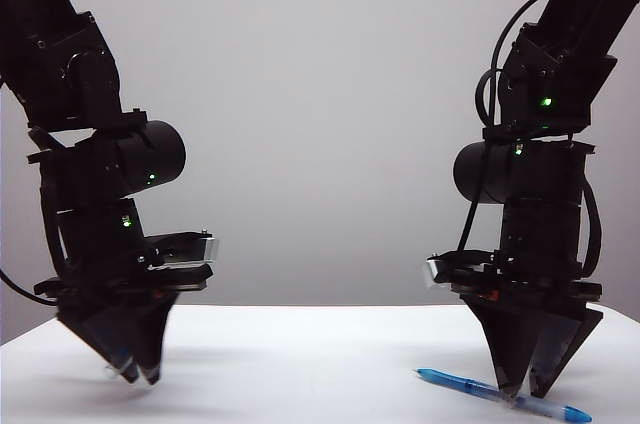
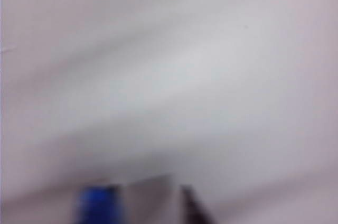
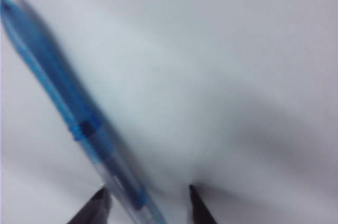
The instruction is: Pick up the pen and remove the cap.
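We note the pen lying flat on the white desk near its front right corner, between the tips of the right gripper, whose jaws stand spread to either side of the barrel without pinching it, as the right wrist view confirms. The left gripper hangs low over the desk's left edge with a small clear-and-blue piece, apparently the cap, at its fingertips. That view is too blurred for us to tell the jaws' state.
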### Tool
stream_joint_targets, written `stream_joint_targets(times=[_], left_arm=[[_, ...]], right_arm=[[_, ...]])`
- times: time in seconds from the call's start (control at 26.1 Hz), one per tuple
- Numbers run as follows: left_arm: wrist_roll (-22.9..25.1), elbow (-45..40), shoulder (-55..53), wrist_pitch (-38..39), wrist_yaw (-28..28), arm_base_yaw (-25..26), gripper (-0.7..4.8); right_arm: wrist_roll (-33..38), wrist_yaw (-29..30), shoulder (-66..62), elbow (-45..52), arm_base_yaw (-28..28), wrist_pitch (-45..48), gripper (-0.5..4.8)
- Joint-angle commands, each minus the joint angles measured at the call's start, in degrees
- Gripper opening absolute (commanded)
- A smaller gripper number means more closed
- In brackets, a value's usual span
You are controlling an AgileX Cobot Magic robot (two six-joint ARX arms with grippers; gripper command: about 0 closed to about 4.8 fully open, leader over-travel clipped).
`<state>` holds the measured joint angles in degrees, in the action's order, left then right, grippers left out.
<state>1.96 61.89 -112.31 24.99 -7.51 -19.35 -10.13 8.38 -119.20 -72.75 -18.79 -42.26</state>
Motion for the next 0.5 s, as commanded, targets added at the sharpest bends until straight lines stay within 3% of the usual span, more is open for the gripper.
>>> stream_joint_targets(times=[0.04,0.11,0.23,0.5], left_arm=[[-1.64,0.11,0.26,-0.85,-2.8,-0.02,3.3],[-2.01,0.11,0.26,-0.68,-5.22,-0.02,3.88],[-2.01,0.11,0.26,-0.24,-5.57,-0.02,4.71],[-2.27,1.09,0.5,4.96,-6.97,-0.39,4.77]], right_arm=[[0.04,-2.43,-0.96,0.48,0.22,1.64,2.0],[0.04,-2.32,-0.96,0.46,0.22,1.99,2.48],[0.04,-2.34,-0.96,0.46,0.22,2.01,2.49],[0.09,-2.23,-0.83,0.37,0.2,1.73,2.49]])
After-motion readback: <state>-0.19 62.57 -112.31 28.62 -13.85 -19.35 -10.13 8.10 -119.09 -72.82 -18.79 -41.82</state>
